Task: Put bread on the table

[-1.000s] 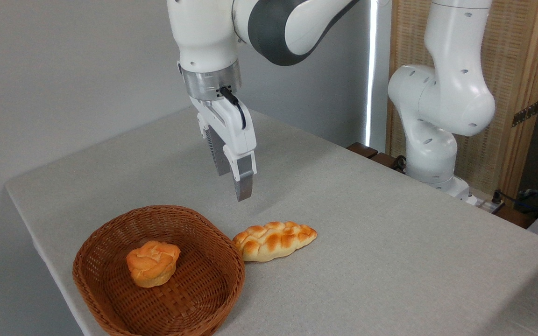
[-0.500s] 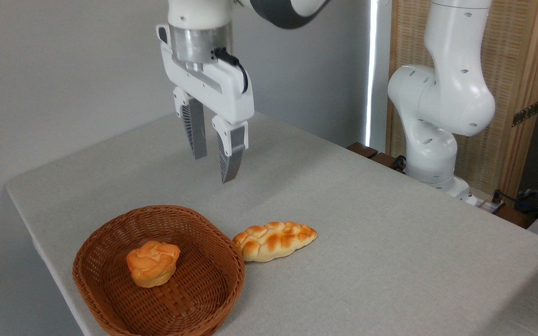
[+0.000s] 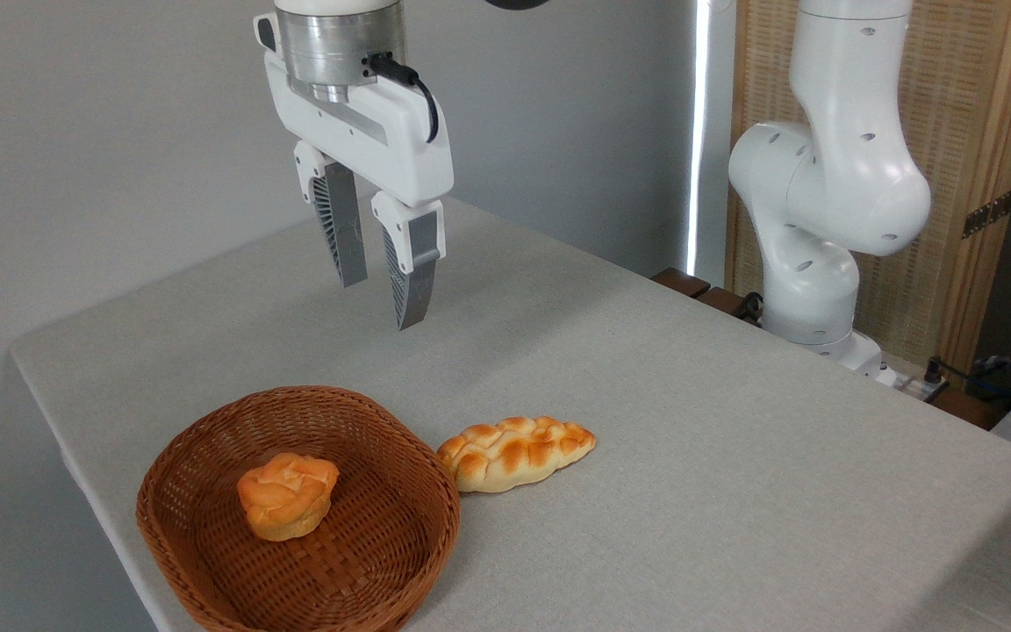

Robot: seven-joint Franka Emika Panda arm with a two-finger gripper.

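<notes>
On the worktop (image 3: 690, 421), between two and three o'clock from the centre of the wicker basket (image 3: 299, 513), lies the bread (image 3: 514, 452), a braided loaf resting flat on the cloth with its near end just touching or almost touching the basket's rim; which of the two I cannot tell. A small round bun (image 3: 287, 493) sits inside the basket. The gripper (image 3: 380, 303) hangs well above the cloth, at roughly twelve o'clock from the basket and eleven o'clock from the loaf, its fingers (image 3: 409, 281) apart with a clear gap and nothing between them.

Judged from this, the loaf already rests where the task wants it, so the step in hand looks like a retreat. To do it well, the arm should climb straight and clear, with the empty fingers kept away from both loaf and basket, so that nothing gets nudged. The loaf lies close to the rim, and a sideways sweep at low height could roll it or push it back against the wicker.
</notes>
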